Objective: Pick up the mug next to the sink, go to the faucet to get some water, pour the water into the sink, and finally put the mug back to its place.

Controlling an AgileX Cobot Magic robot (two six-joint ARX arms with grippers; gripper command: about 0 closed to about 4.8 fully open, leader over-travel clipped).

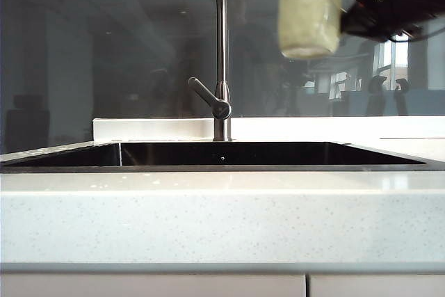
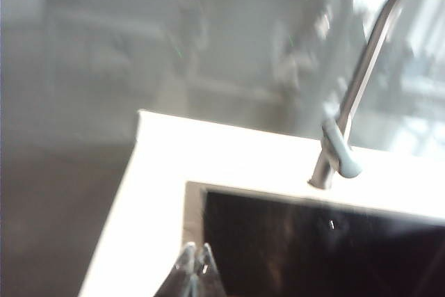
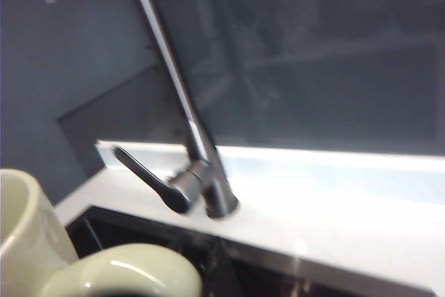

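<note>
The mug (image 1: 309,17) is pale cream-yellow with a faintly dimpled surface, held upright high in the air, right of the faucet (image 1: 221,53) and above the right part of the sink (image 1: 222,166). The right gripper (image 1: 351,5) grips it from the right side, its dark fingers closed on the mug; in the right wrist view the mug's glossy handle (image 3: 122,273) fills the near corner. The left gripper (image 2: 195,262) is off to the left, pointing about level toward the sink, with its fingertips pressed together, holding nothing. No lettering or brand is legible anywhere.
</note>
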